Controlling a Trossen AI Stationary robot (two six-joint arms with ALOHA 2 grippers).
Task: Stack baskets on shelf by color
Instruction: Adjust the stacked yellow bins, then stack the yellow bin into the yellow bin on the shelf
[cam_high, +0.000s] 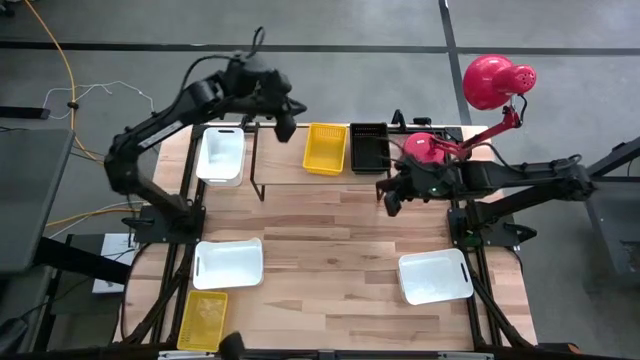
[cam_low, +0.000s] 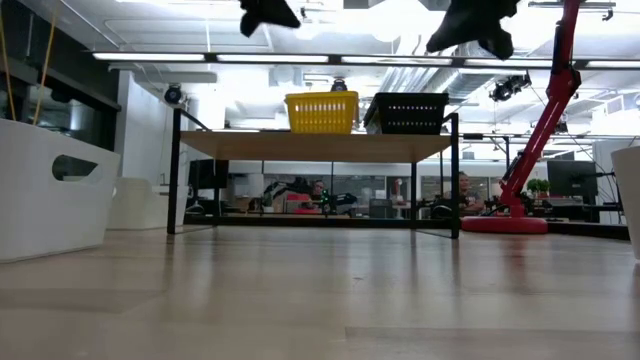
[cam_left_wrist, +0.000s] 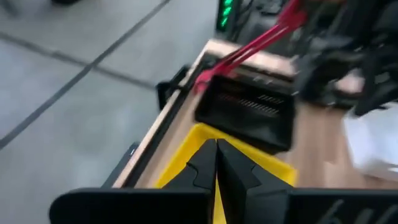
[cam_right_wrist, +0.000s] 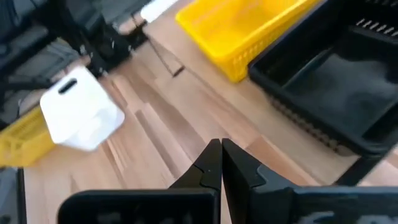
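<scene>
The shelf (cam_high: 330, 172) at the far edge of the bench (cam_high: 330, 260) carries a yellow basket (cam_high: 325, 147) and a black basket (cam_high: 369, 147) side by side, touching or nearly so, each with its long axis running front to back across the plank. Beside the shelf's left end sits a white basket (cam_high: 220, 154). Still on the bench near the front are two more white baskets (cam_high: 228, 264) (cam_high: 436, 277) and a second yellow basket (cam_high: 203, 320). Both arms look to be between placements: the left gripper (cam_high: 285, 125) hovers by the shelf's left part, jaws closed and empty; the right gripper (cam_high: 390, 200) hangs just in front of the black basket, likewise closed on nothing. Next likely calls for opening the jaws and reaching a front basket.
</scene>
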